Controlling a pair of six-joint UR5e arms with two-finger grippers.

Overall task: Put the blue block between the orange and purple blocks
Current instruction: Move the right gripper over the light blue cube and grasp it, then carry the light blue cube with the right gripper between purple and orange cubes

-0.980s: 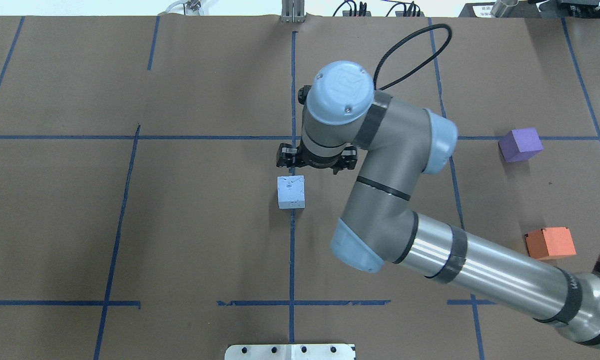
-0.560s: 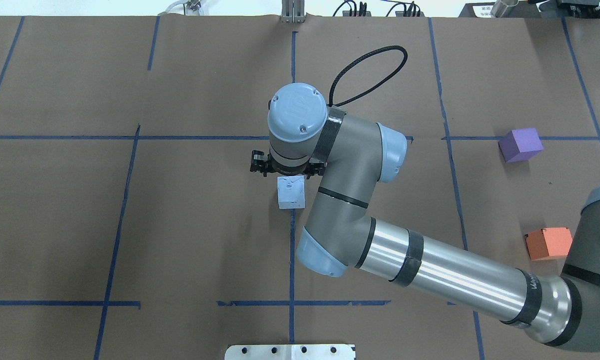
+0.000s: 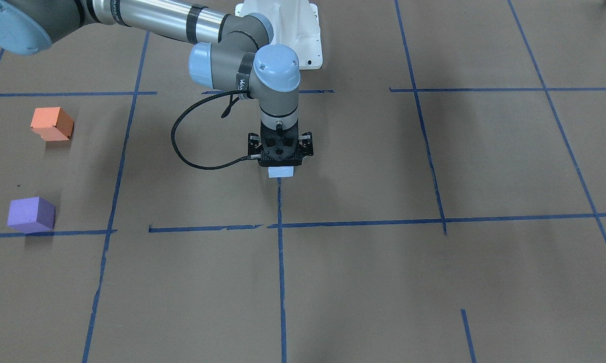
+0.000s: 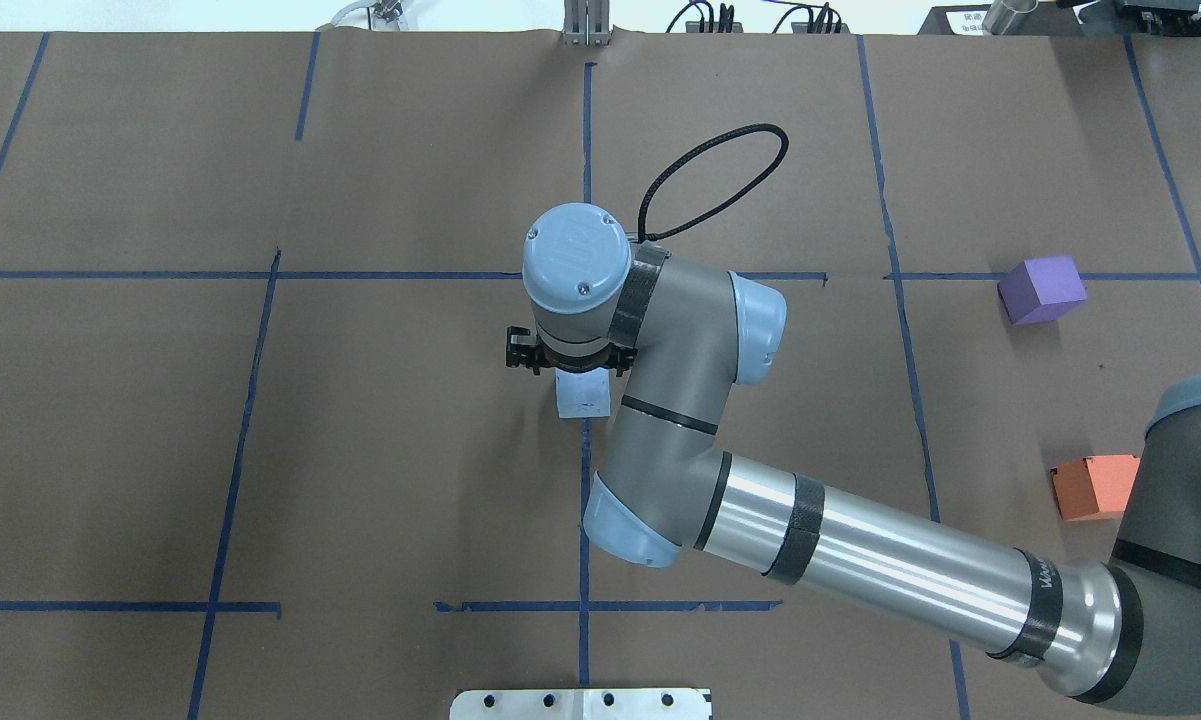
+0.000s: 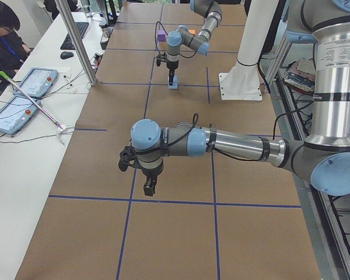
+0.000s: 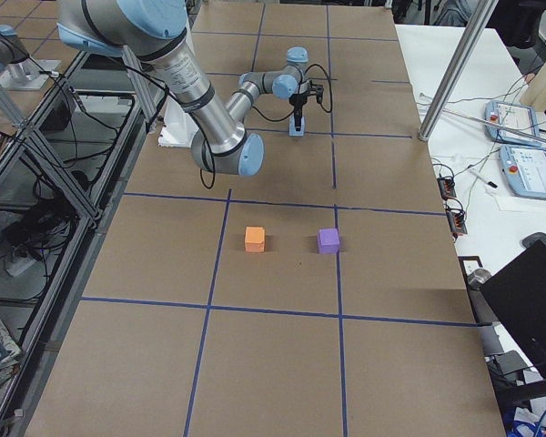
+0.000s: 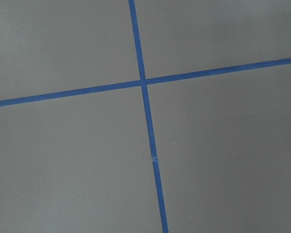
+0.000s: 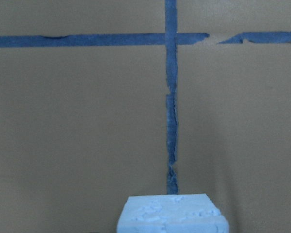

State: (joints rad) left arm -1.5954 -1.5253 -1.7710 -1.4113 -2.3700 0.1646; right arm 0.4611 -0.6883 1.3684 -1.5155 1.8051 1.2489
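A big table covered in brown paper [image 4: 360,450] and crossed by blue tape lines [image 4: 585,520] fills the room. The blue block [image 4: 583,398] sits near the middle, on one of those lines. The right gripper [image 3: 281,162] hangs right over it, pointing straight down. Its fingers are wide open, and the block looks like it is not lifted yet. So the job has hardly begun.

The orange block [image 4: 1095,487] and the purple block [image 4: 1041,289] sit far off on the robot's right. The gap between them looks big enough. I see nothing lying on the way there. The left gripper [image 5: 147,188] hangs well apart from the blocks, and I cannot tell its grip.
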